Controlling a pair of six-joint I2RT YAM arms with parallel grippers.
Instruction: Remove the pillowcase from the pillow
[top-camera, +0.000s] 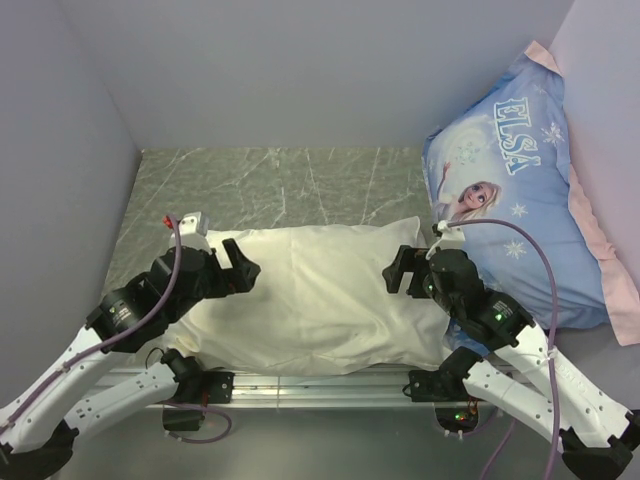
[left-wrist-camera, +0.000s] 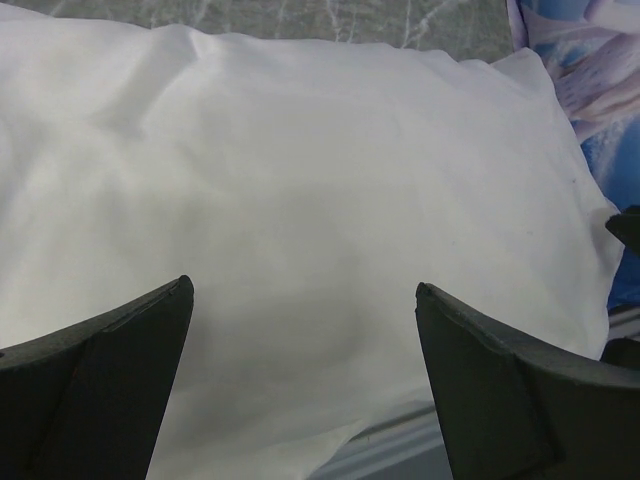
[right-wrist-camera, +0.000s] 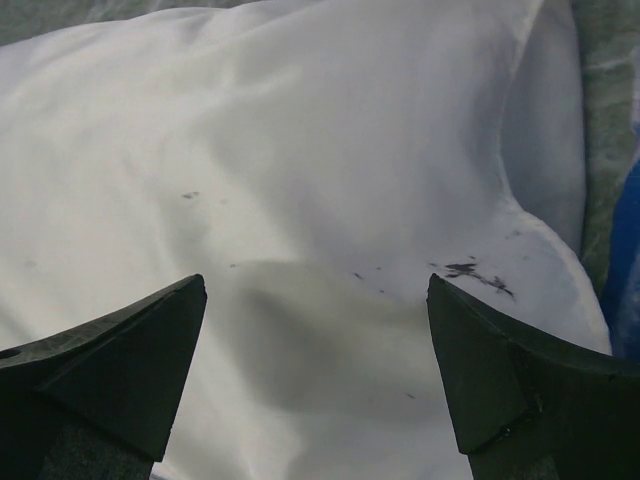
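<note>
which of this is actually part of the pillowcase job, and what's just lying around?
Job:
- cream pillowcase, flat on the table
- pillow inside it, hidden by the fabric
- left gripper and right gripper, both open over it

Lying about:
- blue Elsa pillow, propped at the far right

Even, soft overhead light cast only faint shadows, the top view was sharp, and both wrist views looked slightly blurred.
</note>
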